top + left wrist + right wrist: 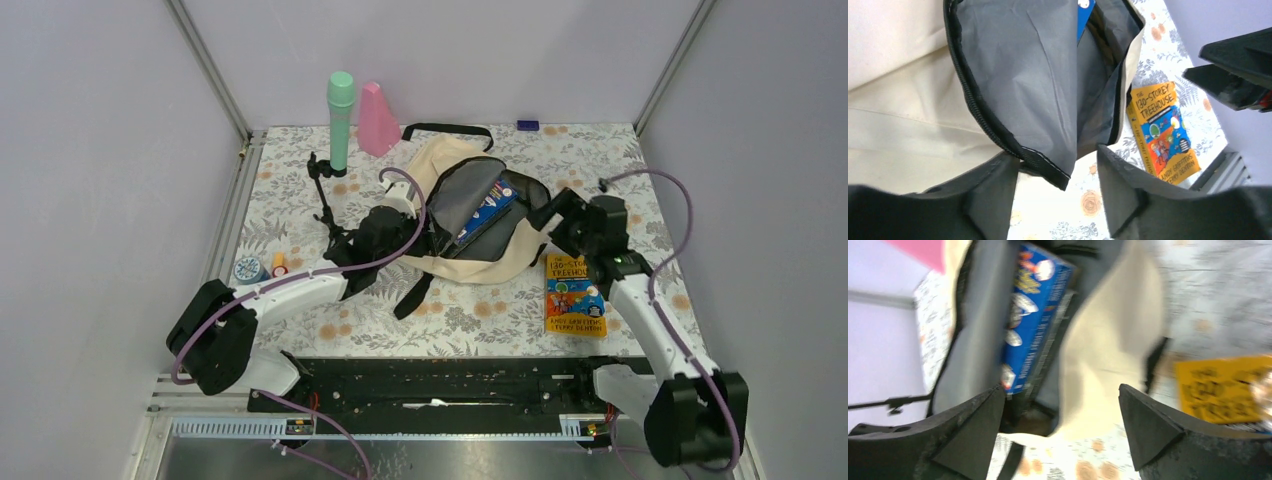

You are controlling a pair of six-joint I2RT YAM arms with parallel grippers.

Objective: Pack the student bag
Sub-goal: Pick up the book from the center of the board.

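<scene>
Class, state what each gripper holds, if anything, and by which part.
Nothing is held. The left gripper is open around the black-zippered rim of the cream fabric backpack without clamping it; the right gripper is open too.

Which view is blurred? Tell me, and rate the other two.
Right wrist: motion blur smears the blue box and yellow book. Left wrist: sharp, the book's title readable, the student bag lining crisp. Top external: sharp, evenly lit, only soft shadows.
</scene>
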